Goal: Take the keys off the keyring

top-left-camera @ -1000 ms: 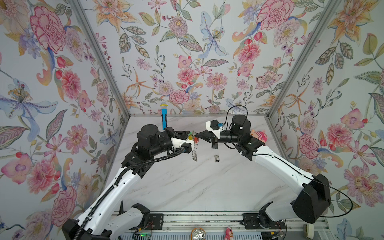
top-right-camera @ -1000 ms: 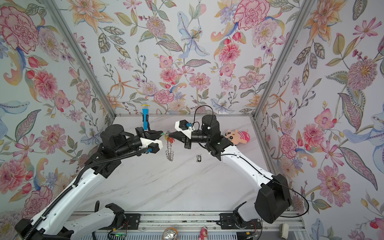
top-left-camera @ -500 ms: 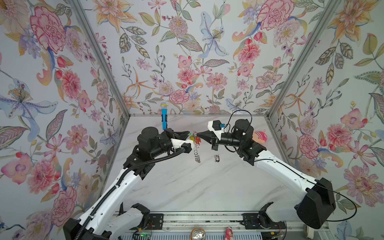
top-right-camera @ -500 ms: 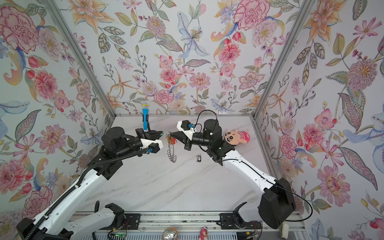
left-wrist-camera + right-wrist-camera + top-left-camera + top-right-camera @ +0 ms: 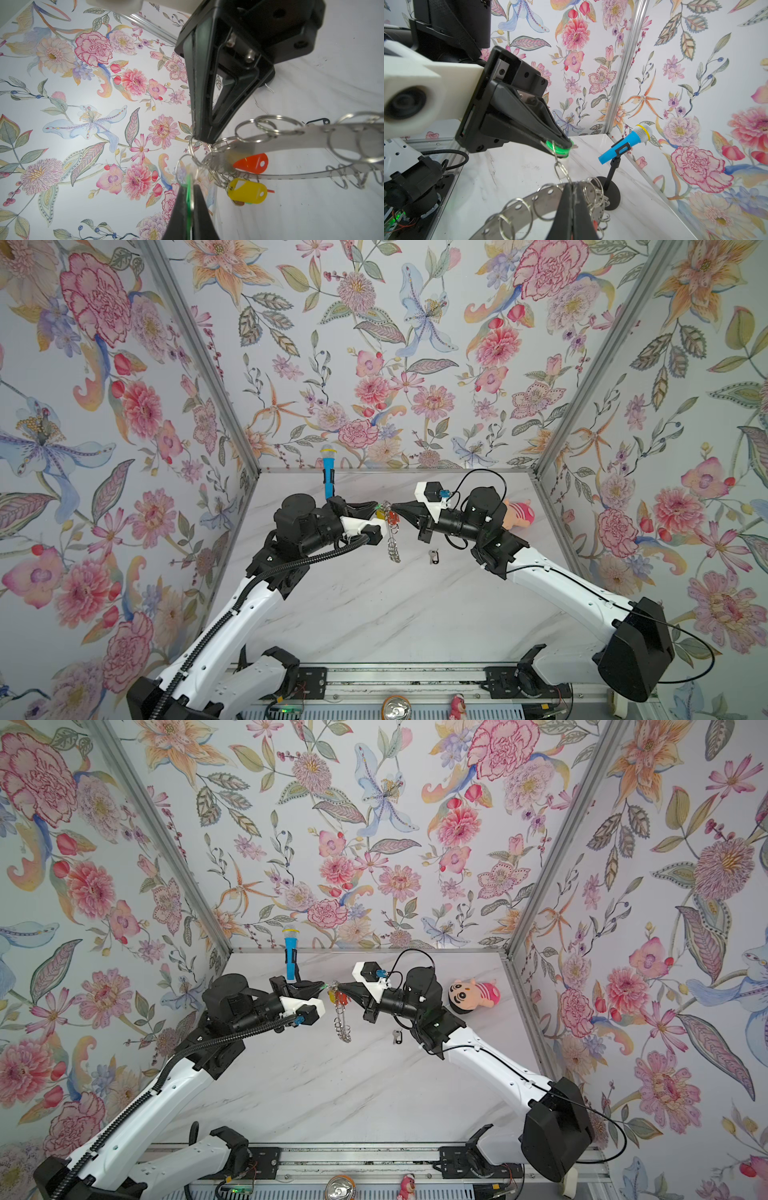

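Both arms bend at the elbow & reach in twd the middle. Left gripper (image 5: 377, 506) & right gripper (image 5: 395, 507) point at each other, tips v. close, both squeezed tight.

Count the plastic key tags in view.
4: a green tag clamped in the left gripper; an orange-red tag and a yellow tag hanging from the keyring; a black tag lying loose on the table. More may hide behind the yellow tag.

Bare white marble table (image 5: 374, 614) in front, blue toy microphone (image 5: 328, 481) on black stand at back, pink striped soft doll (image 5: 476, 994) at right, small silver key (image 5: 433, 556) mid-table.
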`<state>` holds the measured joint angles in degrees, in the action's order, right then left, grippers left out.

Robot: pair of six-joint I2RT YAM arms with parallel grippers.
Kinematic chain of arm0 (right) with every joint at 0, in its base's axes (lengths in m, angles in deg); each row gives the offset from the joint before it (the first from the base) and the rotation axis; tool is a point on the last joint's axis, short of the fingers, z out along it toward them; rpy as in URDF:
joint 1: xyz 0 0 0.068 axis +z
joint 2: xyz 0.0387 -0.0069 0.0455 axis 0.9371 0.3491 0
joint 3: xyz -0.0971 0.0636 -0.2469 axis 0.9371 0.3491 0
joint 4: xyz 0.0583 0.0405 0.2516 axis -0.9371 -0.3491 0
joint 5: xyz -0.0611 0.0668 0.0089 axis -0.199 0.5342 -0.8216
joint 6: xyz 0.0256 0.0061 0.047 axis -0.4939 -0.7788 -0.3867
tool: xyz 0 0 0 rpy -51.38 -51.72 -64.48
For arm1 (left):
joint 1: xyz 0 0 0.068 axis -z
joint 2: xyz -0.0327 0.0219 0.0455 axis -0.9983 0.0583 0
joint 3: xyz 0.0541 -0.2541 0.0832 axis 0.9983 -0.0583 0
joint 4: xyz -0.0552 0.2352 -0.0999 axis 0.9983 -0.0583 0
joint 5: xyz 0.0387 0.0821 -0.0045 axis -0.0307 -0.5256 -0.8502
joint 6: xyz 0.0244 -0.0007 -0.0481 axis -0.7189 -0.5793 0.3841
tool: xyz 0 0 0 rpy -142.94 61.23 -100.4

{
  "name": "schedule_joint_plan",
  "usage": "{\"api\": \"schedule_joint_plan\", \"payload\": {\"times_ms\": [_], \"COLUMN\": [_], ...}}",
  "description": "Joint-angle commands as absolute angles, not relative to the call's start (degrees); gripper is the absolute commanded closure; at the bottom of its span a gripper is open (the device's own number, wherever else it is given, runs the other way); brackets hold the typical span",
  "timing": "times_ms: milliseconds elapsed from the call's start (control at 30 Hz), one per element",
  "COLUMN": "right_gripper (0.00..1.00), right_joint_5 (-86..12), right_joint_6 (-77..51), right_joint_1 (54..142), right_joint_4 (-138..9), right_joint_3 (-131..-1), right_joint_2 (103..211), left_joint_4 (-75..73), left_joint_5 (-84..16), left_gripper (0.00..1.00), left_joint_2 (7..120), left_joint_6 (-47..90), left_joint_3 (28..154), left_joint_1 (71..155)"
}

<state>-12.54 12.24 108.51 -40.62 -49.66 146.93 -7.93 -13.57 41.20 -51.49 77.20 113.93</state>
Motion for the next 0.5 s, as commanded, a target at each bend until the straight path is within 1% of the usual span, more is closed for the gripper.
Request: {"api": "schedule_joint_plan", "payload": {"times_ms": [0, 233, 467], "right_gripper": [1.0, 1.0, 1.0], "right_joint_5": [-13.4, -13.2, -11.4], "right_joint_6": [9.6, 8.8, 12.5], "right_joint_1": [109.3, 110.6, 110.9], "right_joint_4": [-33.7, -32.2, -36.6], "right_joint_3": [-50.0, -49.6, -50.3], "right_joint_2": [146.1, 146.3, 147.3], "left_joint_4": [-8.0, -8.0, -3.7], "left_joint_5": [-12.9, -12.3, -9.0], "left_gripper": [1.0, 1.0, 1.0], "left_joint_2": [41.4, 41.8, 40.8], "left_joint_6": [-51.3, -51.0, -47.1], "left_joint_3": [76.4, 76.8, 77.9], "left_joint_1": [113.3, 113.4, 113.4]}}
